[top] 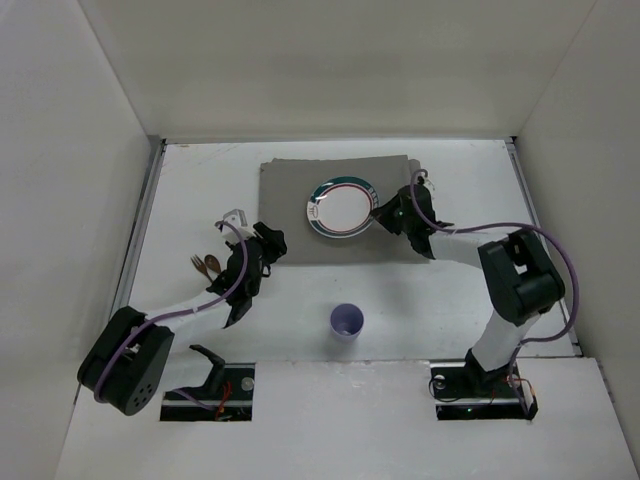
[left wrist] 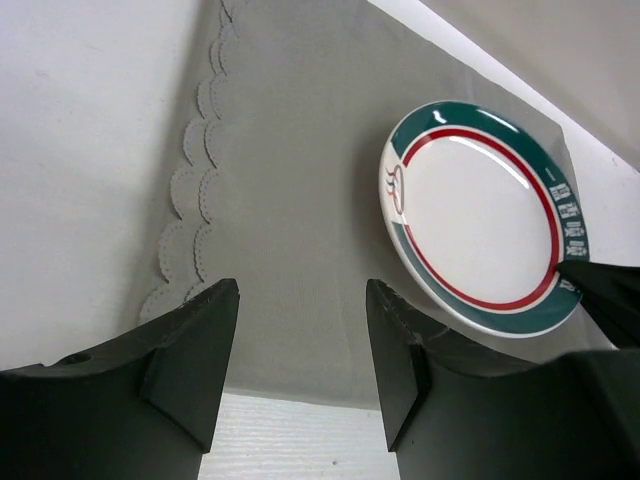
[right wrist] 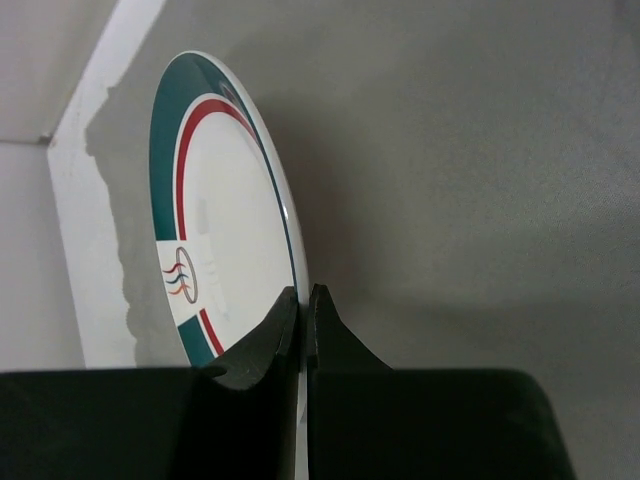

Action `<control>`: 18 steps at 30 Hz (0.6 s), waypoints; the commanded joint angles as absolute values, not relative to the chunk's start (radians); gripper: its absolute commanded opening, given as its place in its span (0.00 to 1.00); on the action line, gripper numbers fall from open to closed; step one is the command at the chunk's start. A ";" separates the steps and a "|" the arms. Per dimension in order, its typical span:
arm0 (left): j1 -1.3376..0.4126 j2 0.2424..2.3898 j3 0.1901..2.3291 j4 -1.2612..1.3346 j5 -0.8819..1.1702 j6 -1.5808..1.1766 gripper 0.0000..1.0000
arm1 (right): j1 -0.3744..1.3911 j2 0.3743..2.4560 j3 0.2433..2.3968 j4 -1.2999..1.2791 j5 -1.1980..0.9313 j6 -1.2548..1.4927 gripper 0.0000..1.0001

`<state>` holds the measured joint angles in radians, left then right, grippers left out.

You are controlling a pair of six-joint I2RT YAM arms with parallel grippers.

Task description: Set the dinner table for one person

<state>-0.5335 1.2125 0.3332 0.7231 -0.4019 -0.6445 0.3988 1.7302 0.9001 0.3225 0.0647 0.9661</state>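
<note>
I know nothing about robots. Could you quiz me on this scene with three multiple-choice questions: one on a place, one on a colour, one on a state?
1. What lies under the plate? A a wooden tray; B the grey placemat; C a blue towel.
2. What colour is the cup? A purple; B red; C green.
3. The right tool is: A wide open; B out of view; C shut on the plate's rim.
Answers: 1 B, grey cloth surrounds the plate; 2 A, it shows pale purple from above; 3 C, it pinches the rim on both sides.
</note>
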 commanded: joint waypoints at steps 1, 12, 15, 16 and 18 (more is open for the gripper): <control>-0.525 1.196 0.321 0.779 -0.436 -0.641 0.51 | 0.401 1.746 0.969 0.439 -0.006 1.020 0.01; -0.538 1.193 0.325 0.776 -0.423 -0.638 0.51 | 0.403 1.787 0.971 0.318 -0.012 1.011 0.54; -0.542 1.198 0.325 0.781 -0.428 -0.637 0.51 | 0.403 1.703 0.939 0.250 0.040 0.942 0.66; -0.539 1.206 0.328 0.781 -0.423 -0.640 0.51 | 0.403 1.665 0.927 0.226 0.064 0.913 0.68; -0.541 1.210 0.331 0.773 -0.419 -0.644 0.51 | 0.404 1.585 0.905 0.171 0.116 0.836 0.69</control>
